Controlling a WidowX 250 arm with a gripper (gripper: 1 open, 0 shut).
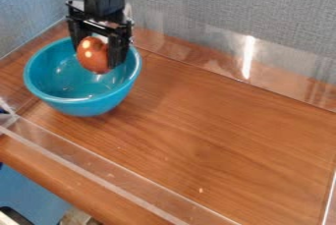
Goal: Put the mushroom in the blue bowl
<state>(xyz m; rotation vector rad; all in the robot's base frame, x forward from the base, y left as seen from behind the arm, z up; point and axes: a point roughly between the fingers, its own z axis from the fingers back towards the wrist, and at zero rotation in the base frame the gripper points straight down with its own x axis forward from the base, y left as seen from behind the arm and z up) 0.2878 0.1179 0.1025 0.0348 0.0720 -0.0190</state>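
The blue bowl (59, 86) is a large, shiny turquoise bowl standing at the back left of the wooden table. My gripper (101, 50) points straight down over the bowl's far side. Its black fingers (126, 44) are spread a little apart. The mushroom (92, 54), small, glossy and orange-brown, sits between them just above the bowl's inside. It lies against the right finger, with at most a small gap to the left one. The bowl's floor directly under the mushroom is partly hidden.
Clear plastic walls (250, 57) run around the table (210, 131), along the back, the left and the front edge. A grey textured wall stands behind. Bare wood stretches to the right of the bowl.
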